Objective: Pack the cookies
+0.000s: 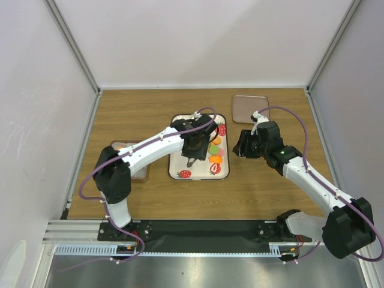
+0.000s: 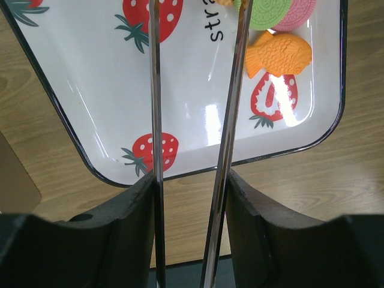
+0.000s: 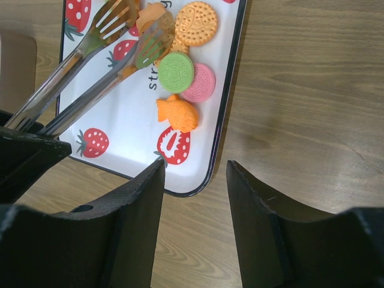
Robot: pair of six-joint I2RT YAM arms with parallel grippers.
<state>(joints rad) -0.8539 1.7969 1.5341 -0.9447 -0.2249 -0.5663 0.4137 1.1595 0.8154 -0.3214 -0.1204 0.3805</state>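
The wooden counter (image 1: pixel 270 186) carries a strawberry-print tray (image 1: pixel 178 163) at its middle and a brown container (image 1: pixel 143 171) by its left edge. The right hand (image 3: pixel 195 174) hangs open and empty just off the tray's right edge. The left hand (image 2: pixel 192 185) clamps metal tongs (image 3: pixel 72 78), forked tips over the cookies (image 3: pixel 176 72) heaped along that edge. Picking up, I'd say; next, squeeze 1 cookie, lift, carry it to the container.

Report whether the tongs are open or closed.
Open. The tongs show two arms apart in the left wrist view; the right wrist view shows their forked tips spread by the cookies.
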